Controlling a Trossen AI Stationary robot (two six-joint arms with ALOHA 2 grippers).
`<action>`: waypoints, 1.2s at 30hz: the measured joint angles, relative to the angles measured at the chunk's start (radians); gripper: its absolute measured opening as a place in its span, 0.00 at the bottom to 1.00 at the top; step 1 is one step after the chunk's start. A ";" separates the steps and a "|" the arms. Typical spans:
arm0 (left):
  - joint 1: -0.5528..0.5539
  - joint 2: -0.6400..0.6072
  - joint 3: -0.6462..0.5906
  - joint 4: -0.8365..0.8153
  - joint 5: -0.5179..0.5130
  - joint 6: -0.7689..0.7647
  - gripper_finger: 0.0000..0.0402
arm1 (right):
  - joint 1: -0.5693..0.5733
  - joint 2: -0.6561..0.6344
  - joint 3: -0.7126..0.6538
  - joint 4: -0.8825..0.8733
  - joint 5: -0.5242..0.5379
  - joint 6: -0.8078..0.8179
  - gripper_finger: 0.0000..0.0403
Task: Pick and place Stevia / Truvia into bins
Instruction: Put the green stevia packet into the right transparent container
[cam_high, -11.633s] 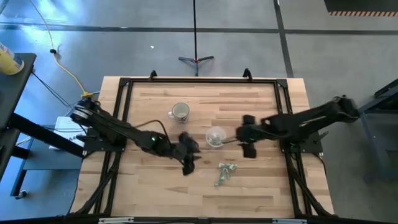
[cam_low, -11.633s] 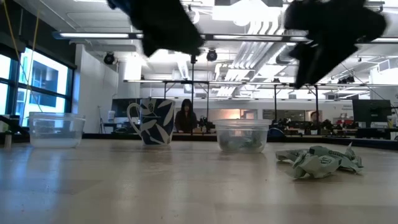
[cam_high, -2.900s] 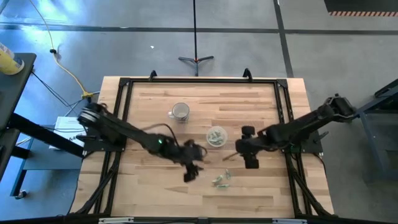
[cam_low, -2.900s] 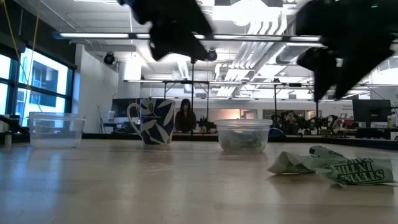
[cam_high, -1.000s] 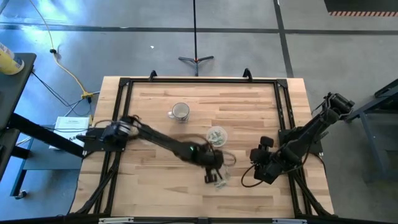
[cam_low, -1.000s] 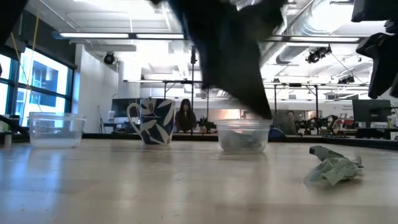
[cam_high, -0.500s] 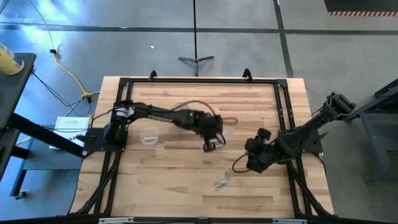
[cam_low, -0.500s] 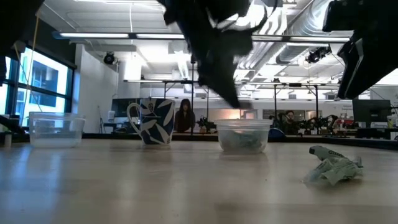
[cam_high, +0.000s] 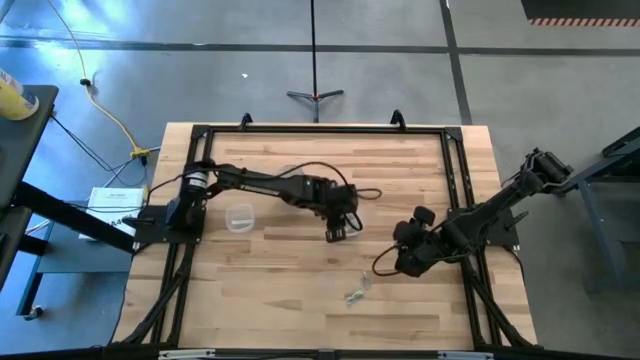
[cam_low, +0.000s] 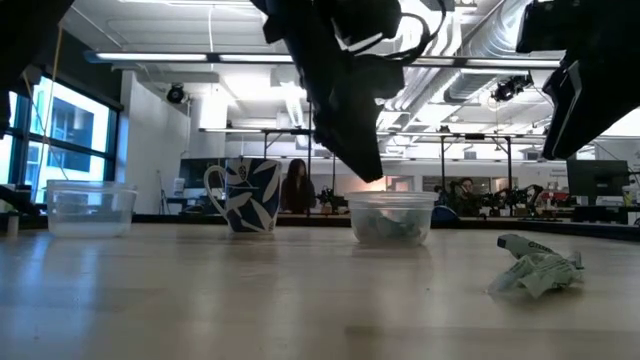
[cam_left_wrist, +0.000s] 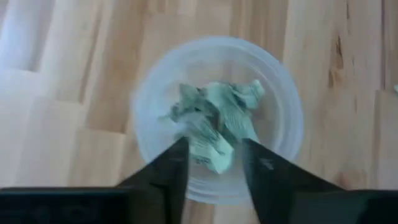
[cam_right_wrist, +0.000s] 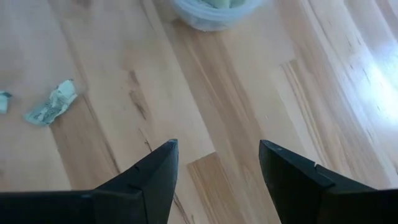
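My left gripper (cam_high: 338, 228) hovers open over a clear cup (cam_left_wrist: 217, 118), looking down at a clump of pale green Stevia packets (cam_left_wrist: 214, 121) lying inside it. In the low view that cup (cam_low: 390, 218) stands mid-table with the gripper above it. A second clear cup (cam_high: 238, 217) stands empty toward the left. A few loose packets (cam_high: 357, 292) lie on the wood nearer the near edge; the low view shows these packets (cam_low: 535, 272) at its right. My right gripper (cam_high: 405, 258) hangs open above the table, right of the loose packets (cam_right_wrist: 51, 102).
A patterned mug (cam_low: 248, 195) stands behind and left of the filled cup, mostly covered by my left arm in the high view. A dark frame (cam_high: 200, 135) runs round the table. Bare wood lies along the near edge (cam_high: 280, 320). People show far back in the room.
My left gripper has swung from the loose packets near the near edge toward the far edge and now hangs over the filled cup; the arm's sweep has uncovered the empty cup on the left. My right gripper has shifted slightly right and toward the near edge.
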 joint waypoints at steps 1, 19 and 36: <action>-0.008 0.000 0.000 -0.006 -0.005 -0.021 0.49 | 0.000 0.000 0.000 0.009 -0.005 -0.016 0.53; -0.471 -0.134 0.000 -0.131 -0.292 -0.514 0.52 | -0.013 0.220 0.000 0.414 -0.297 -0.884 0.53; -0.617 -0.131 0.000 -0.221 -0.463 -1.078 0.48 | -0.063 0.340 0.082 0.489 -0.403 -0.367 0.53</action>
